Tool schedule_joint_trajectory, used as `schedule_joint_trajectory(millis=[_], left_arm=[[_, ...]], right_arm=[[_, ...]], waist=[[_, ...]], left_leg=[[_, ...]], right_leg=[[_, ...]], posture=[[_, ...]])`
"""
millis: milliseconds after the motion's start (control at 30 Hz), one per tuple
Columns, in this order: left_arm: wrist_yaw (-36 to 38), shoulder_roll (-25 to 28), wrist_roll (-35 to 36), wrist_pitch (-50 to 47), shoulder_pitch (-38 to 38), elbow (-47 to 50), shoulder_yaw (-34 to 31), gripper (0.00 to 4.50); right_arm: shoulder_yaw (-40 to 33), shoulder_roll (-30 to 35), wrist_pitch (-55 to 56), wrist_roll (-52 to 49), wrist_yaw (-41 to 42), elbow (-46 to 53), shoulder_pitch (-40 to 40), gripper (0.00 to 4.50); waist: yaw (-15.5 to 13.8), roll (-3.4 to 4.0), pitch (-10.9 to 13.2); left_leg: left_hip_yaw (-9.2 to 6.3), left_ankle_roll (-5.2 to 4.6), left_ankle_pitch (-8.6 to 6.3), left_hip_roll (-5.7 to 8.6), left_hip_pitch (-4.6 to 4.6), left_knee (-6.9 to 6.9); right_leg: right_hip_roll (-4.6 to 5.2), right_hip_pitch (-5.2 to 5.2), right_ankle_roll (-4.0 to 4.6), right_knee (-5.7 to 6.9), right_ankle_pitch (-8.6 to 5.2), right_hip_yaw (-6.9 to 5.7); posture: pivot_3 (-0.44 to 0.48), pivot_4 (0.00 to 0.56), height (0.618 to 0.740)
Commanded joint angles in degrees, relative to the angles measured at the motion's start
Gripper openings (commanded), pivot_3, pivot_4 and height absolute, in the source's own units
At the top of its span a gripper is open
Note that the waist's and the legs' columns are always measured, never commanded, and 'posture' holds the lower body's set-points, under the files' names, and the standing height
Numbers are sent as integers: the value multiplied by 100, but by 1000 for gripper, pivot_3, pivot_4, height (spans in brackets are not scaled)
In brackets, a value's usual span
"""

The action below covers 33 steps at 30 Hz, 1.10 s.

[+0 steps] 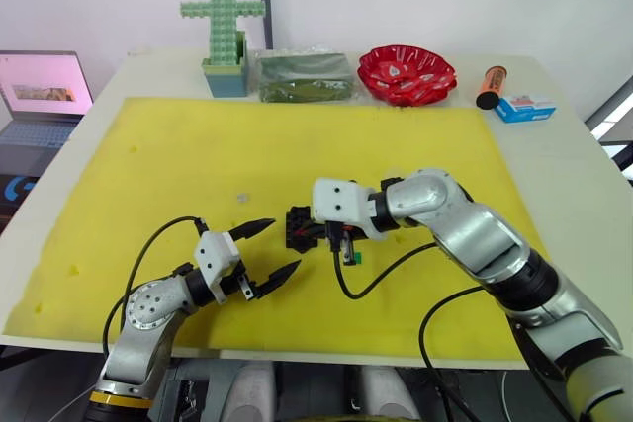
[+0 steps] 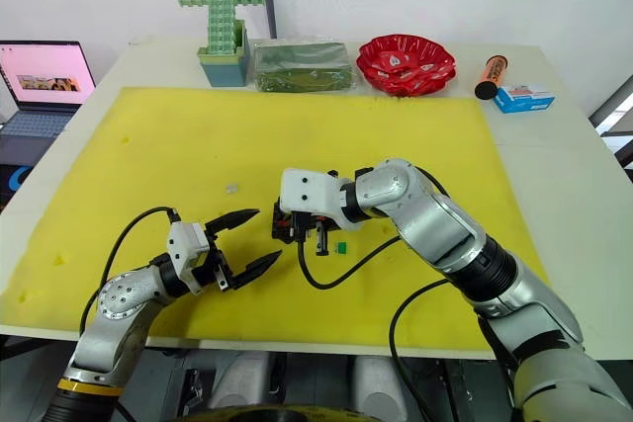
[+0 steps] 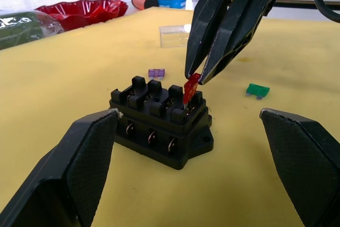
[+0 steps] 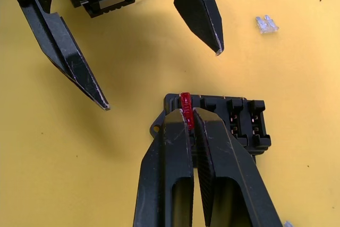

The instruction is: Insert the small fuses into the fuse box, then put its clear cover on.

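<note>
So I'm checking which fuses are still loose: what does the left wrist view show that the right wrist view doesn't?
Left wrist: the green fuse and purple fuse lying loose on the yellow mat, and the clear cover beyond them. Right wrist: the grey-white fuse on the mat. Both: the right gripper pinching the red fuse at an end slot of the fuse box, with the open left gripper beside it.

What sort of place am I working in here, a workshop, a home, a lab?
Most likely a lab or test bench set up for practice: a yellow foam mat covers a white table, a laptop sits alongside, and unrelated props, a red bowl and a green block cross, line the far edge.
</note>
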<state>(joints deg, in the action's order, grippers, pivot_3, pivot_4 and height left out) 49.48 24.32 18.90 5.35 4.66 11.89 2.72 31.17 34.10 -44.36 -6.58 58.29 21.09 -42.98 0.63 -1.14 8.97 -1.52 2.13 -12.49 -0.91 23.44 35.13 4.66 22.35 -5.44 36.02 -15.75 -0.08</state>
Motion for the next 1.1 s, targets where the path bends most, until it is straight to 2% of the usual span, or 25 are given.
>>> schedule_joint_trajectory(millis=[33, 1100], left_arm=[[-32, 13, 18, 5, -14, 143, 27, 4477], [-82, -16, -42, -16, -30, 169, 75, 4477]], right_arm=[[-72, -2, 94, 41, 4, 58, -93, 0], [139, -6, 29, 169, 69, -103, -42, 0]], waist=[[0, 0, 0], [0, 0, 0]], left_leg=[[0, 0, 0, 0, 0, 0], [0, 0, 0, 0, 0, 0]], right_leg=[[0, 0, 0, 0, 0, 0], [0, 0, 0, 0, 0, 0]], posture=[[0, 150, 740], [0, 150, 740]])
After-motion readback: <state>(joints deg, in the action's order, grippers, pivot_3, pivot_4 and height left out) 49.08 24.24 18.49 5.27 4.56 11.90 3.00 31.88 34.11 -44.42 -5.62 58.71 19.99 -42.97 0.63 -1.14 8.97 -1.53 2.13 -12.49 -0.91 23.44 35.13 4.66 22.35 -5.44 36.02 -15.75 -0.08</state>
